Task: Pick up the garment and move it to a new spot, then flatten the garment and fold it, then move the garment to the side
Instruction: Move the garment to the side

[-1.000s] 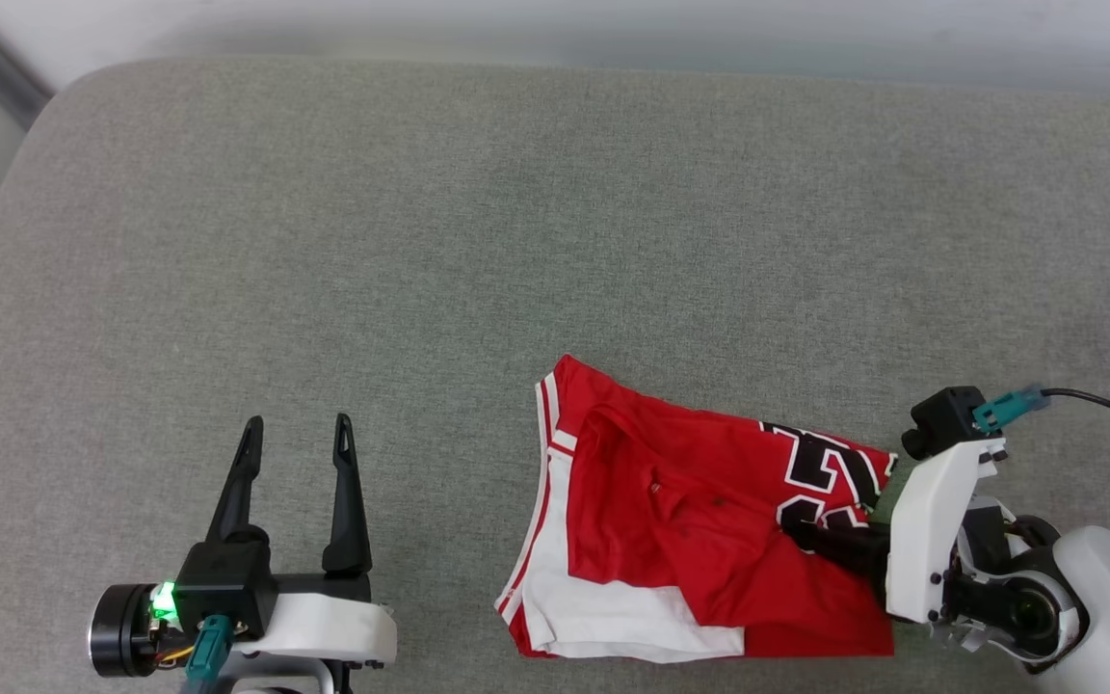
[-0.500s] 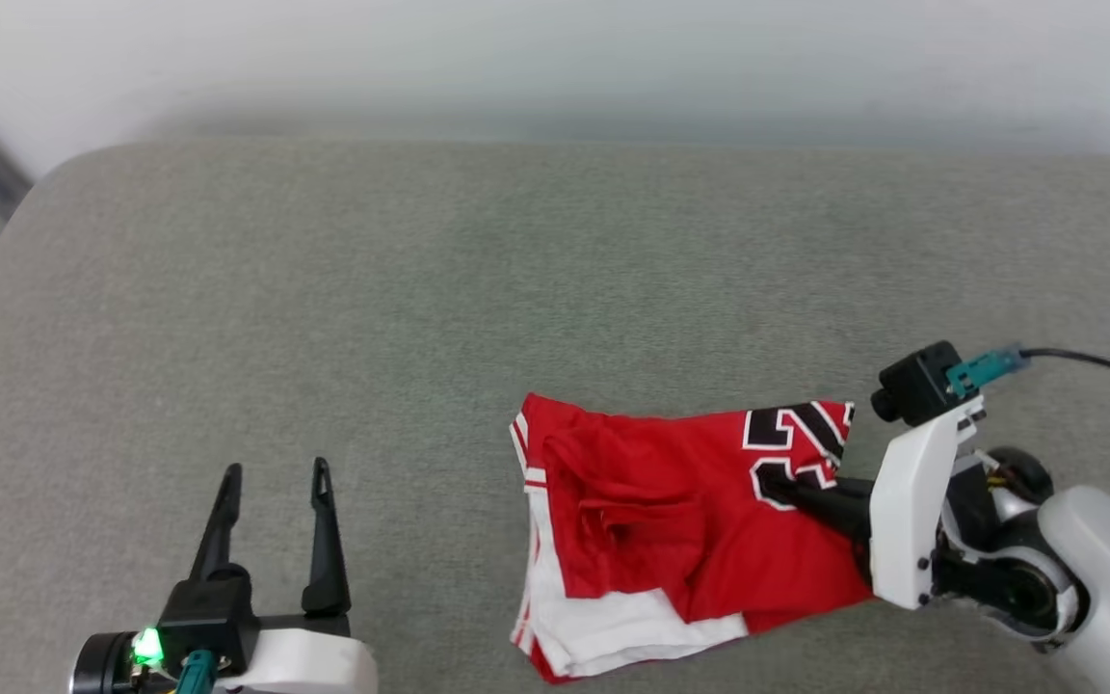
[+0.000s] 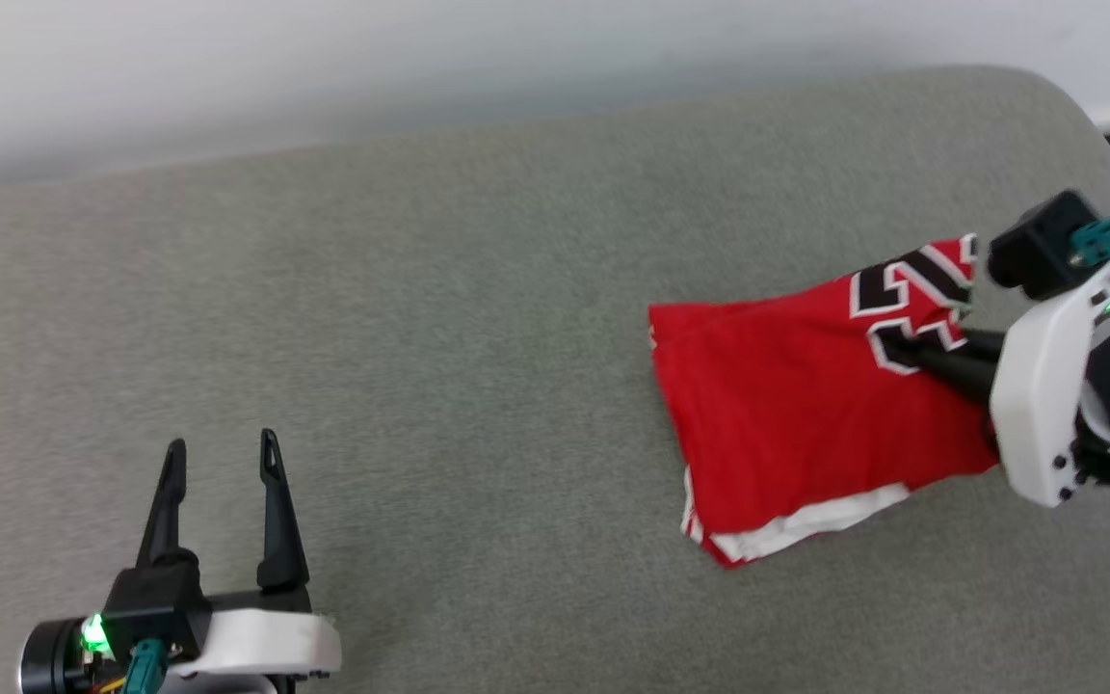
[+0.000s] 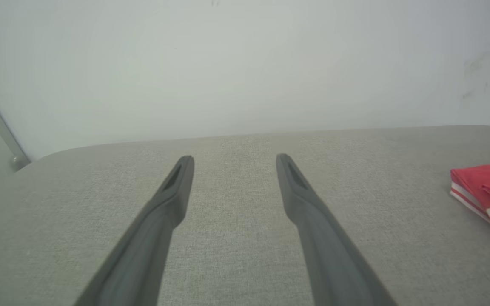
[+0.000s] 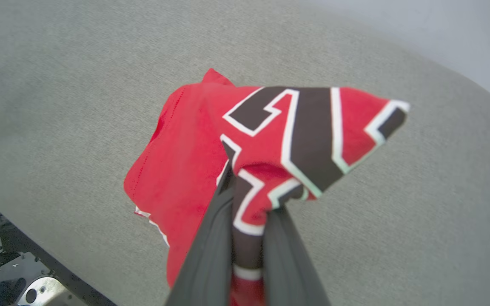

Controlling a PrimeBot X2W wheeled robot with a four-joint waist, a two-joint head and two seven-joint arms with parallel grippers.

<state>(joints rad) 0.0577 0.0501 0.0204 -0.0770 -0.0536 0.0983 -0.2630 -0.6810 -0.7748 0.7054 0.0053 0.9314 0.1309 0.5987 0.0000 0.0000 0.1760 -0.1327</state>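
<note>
Head view: right tool (image 3: 911, 352) clamped on numbered edge of folded bright red soft-fabric T-shirt (image 3: 786, 414), far right of grey fabric counter (image 3: 420, 337). Left tool (image 3: 223, 448) spread wide, empty, well apart.
Left wrist view: T-shirt (image 4: 487, 187) lies off to right.
Right wrist view: cloth pinched between fingers (image 5: 211, 246); right arm far nearer.

— Where is the garment (image 3: 786, 414)?
— At the far right of the grey bench (image 3: 478, 318), folded, red with a white edge along the bottom. The right tool (image 3: 907, 349) pinches its black-and-white printed corner.
— And the left tool (image 3: 222, 445)?
— Lower left, fingers spread, well apart from the garment.
</note>
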